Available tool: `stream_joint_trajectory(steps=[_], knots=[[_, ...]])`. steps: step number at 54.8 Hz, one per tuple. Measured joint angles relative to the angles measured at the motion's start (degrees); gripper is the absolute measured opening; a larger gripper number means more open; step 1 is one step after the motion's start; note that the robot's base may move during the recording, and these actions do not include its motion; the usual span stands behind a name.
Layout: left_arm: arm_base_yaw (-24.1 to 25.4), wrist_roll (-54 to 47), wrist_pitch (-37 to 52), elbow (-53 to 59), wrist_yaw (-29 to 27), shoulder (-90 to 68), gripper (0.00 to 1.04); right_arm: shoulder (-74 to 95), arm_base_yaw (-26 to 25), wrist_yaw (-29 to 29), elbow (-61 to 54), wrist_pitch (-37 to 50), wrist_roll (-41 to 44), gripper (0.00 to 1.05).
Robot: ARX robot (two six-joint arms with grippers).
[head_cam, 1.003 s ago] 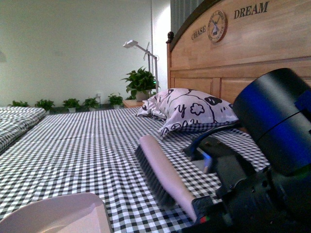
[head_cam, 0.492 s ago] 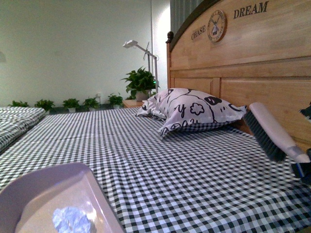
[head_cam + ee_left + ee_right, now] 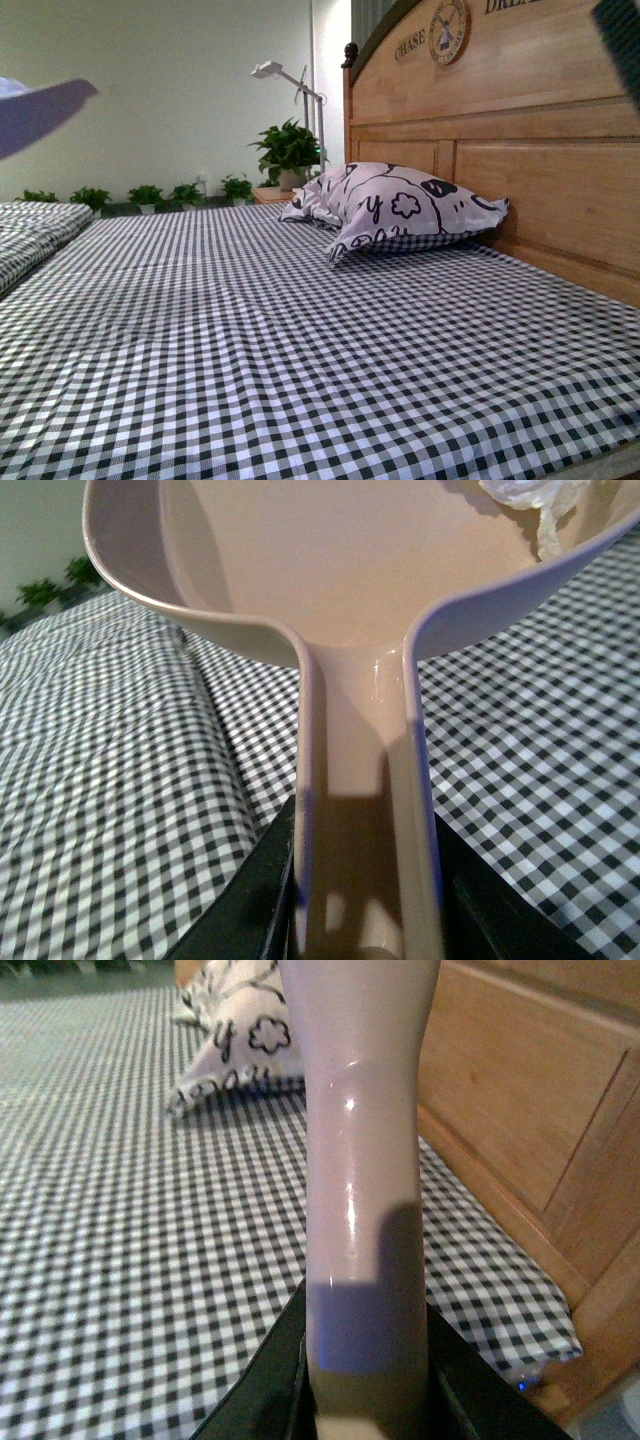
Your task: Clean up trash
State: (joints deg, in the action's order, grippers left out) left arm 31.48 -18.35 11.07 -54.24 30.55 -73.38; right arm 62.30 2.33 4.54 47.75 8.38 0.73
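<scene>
Our left hand (image 3: 365,920), clamped on dustpan (image 3: 330,570) w/ trash (image 3: 535,505) inside, has lifted; right hand (image 3: 365,1400) grips brush (image 3: 362,1160). Sweep looks done.

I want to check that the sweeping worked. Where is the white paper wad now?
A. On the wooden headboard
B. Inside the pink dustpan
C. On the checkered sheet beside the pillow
B: in the left wrist view the paper wad lies inside the dustpan, near its far edge.
</scene>
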Motion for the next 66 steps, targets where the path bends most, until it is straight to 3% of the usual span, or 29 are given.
stream_joint_trajectory(steps=[7,15,31,42,66], knots=[[1.7,7.6,-2.0,1.7,-2.2,5.6,0.28,-5.8,-0.9,4.9,-1.4,0.3,-1.2,0.2],[3.0,12.8,-6.0,3.7,-3.0,14.3,0.28,-12.1,-3.8,15.2,-3.5,-0.6,-3.2,0.2],[4.8,17.2,-15.6,6.2,2.3,29.2,0.28,-21.2,-12.1,25.4,-6.8,-1.7,-7.0,0.2],[6.4,18.5,-18.8,6.7,5.6,33.2,0.28,-23.6,-14.7,28.3,-8.3,-2.8,-7.9,0.2],[7.0,20.0,-18.9,6.8,7.2,33.4,0.28,-22.6,-13.9,25.4,-8.2,-6.5,-7.4,0.2]])
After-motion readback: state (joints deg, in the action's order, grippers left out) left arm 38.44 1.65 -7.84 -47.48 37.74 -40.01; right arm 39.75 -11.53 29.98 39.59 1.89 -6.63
